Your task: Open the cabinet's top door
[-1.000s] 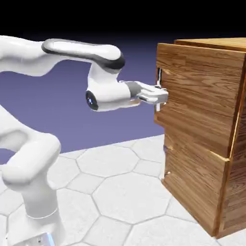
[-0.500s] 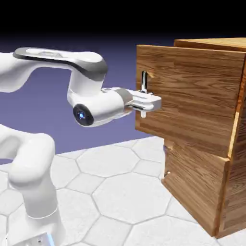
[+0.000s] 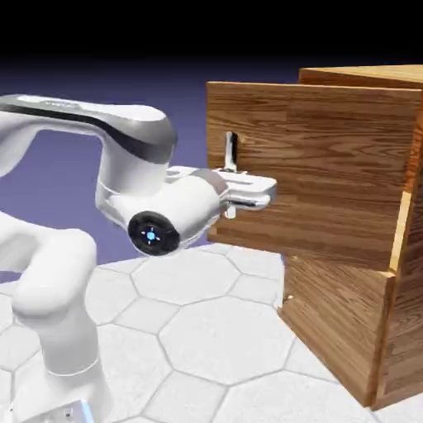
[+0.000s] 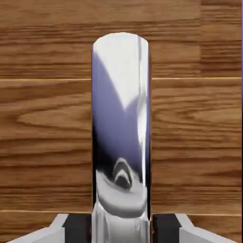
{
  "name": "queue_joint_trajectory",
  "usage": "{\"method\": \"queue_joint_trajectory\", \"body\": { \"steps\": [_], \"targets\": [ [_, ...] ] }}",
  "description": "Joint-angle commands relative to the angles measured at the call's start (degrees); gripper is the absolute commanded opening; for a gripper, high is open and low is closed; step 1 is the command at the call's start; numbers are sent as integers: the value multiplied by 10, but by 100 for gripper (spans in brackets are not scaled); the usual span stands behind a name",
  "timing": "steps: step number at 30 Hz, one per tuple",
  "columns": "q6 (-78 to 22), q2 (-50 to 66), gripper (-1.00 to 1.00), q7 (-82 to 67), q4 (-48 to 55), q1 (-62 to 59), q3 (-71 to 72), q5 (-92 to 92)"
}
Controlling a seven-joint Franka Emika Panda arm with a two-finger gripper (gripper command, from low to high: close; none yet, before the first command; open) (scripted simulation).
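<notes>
Top door (image 3: 306,169) of the cabinet (image 3: 363,273) stands swung out from the cabinet's front, its free edge reaching left toward the arm, while the lower panel (image 3: 335,322) sits flush below it. A small upright silver handle (image 3: 230,153) is fixed near that free edge. The white gripper (image 3: 248,192) reaches level from the left, and its jaws are clamped narrowly on the handle. In the hand view the shiny handle (image 4: 121,128) rises between the two grey fingertips (image 4: 76,228), wood grain filling everything behind it. The cabinet stands on the hex-tiled floor (image 3: 206,330) at the right.
</notes>
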Motion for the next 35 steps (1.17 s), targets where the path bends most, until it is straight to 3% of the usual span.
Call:
{"method": "queue_joint_trajectory", "body": {
  "steps": [1,20,35],
  "targets": [
    [-24,13,-100,-3,13,4,-21,-21],
    [-449,325,-100,-113,357,266,-415,-208],
    [-532,375,-100,-139,451,564,-716,-231]
  ]
}}
